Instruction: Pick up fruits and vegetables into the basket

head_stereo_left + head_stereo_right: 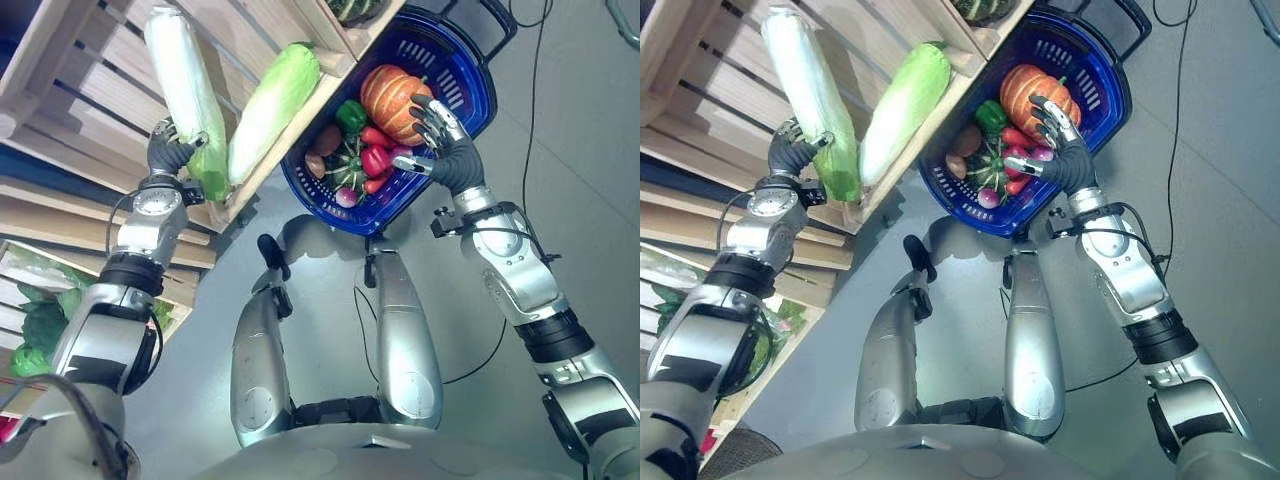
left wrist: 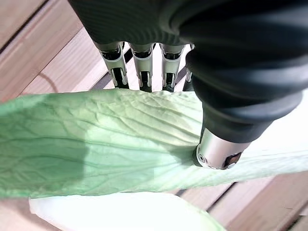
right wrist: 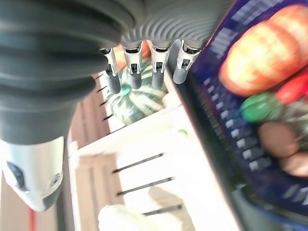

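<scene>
Left hand (image 1: 170, 152): curled round the leafy green end of a long white cabbage (image 1: 185, 85) being lifted off the wooden crate shelf (image 1: 90, 110).
Second cabbage (image 1: 272, 98): just beside, same shelf.
Blue basket (image 1: 470, 95): holding pumpkin (image 1: 390, 95), peppers, other vegetables.
Right hand (image 1: 447, 145): fingers spread loose over the basket, holding nothing.

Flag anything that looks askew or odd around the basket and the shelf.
Nothing stands out. The blue basket holds its produce with no spill, and the left robot hand lifts a napa cabbage off the wooden shelf.
</scene>
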